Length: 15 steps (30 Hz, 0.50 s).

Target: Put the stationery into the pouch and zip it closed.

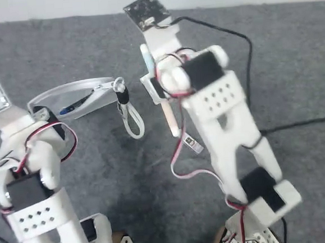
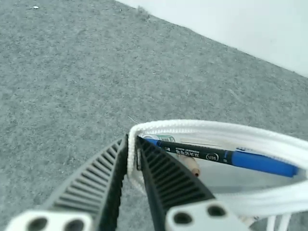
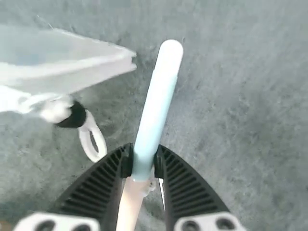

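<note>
While left gripper (image 2: 133, 145) pinches pouch (image 2: 202, 126) rim, right gripper (image 3: 143, 155) clamps pen (image 3: 156, 101), shaft partly hidden.

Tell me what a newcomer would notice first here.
The left pincer pinches the white zip rim of the clear pouch, whose mouth is open, with a blue pen already inside. Beside the pouch's strap loop, the right pincer clamps a pale pen above the grey carpet.
</note>
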### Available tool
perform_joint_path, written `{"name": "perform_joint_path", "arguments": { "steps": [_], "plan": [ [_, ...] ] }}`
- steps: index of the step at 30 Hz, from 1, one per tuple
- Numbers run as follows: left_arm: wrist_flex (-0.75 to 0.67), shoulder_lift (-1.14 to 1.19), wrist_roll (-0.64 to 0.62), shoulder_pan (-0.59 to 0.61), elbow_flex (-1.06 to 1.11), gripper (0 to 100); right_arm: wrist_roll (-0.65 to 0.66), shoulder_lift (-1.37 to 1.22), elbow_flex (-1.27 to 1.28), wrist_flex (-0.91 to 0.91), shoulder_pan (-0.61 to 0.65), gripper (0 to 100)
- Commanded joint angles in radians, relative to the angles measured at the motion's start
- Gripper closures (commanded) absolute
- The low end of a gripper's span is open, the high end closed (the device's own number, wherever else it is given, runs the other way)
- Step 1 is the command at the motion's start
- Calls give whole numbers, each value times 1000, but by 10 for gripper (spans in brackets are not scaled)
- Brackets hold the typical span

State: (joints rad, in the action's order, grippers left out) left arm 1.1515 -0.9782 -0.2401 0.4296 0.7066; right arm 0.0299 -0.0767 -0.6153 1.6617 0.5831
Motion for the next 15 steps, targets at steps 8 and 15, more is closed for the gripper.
{"name": "perform_joint_path", "arguments": {
  "steps": [8,15],
  "plan": [
    [-15,15,11,-87,-13,988,-11,325,-9,59,73,993],
    [-15,15,52,-192,-10,988,-11,394,-9,73,107,992]
  ]
}}
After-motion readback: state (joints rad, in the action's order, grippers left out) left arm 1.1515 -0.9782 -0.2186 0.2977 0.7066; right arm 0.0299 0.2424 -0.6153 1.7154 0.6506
